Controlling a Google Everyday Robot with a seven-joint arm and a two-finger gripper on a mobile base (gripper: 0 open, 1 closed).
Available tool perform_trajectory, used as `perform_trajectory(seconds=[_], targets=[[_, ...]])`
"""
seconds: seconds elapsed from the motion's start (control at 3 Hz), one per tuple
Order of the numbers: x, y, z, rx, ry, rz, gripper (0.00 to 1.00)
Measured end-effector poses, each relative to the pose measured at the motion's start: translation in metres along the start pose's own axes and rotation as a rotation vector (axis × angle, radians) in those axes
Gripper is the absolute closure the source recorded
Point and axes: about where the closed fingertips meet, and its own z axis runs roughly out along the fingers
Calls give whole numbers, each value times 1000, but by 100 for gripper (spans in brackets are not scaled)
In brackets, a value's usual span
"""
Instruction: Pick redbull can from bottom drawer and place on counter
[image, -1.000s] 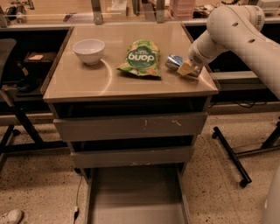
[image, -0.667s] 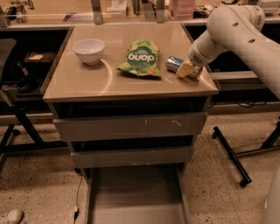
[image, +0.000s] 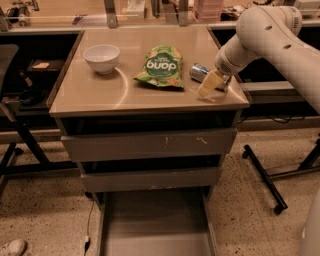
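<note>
The redbull can (image: 199, 72) lies on its side on the beige counter (image: 100, 95), at the right, next to the green snack bag (image: 161, 67). My gripper (image: 211, 84) reaches in from the right on the white arm (image: 265, 35), and its yellowish fingers (image: 207, 84) are at the can's near end, low over the counter's right edge. The bottom drawer (image: 156, 225) is pulled out below, and its grey floor shows nothing on it.
A white bowl (image: 101, 58) stands at the counter's back left. Two upper drawers (image: 147, 145) are nearly shut. A cluttered bench (image: 150, 10) runs behind. A black stand with wheels (image: 265, 180) is on the floor at the right. A chair (image: 10, 65) is at the left.
</note>
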Motion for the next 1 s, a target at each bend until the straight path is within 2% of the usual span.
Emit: perform_trajectory(seconds=[0.33, 0.67, 1.0], targets=[[-9, -22, -51, 83, -14, 23, 0], [4, -57, -153, 267, -4, 97, 0], [26, -84, -275, 496, 35, 194, 0]])
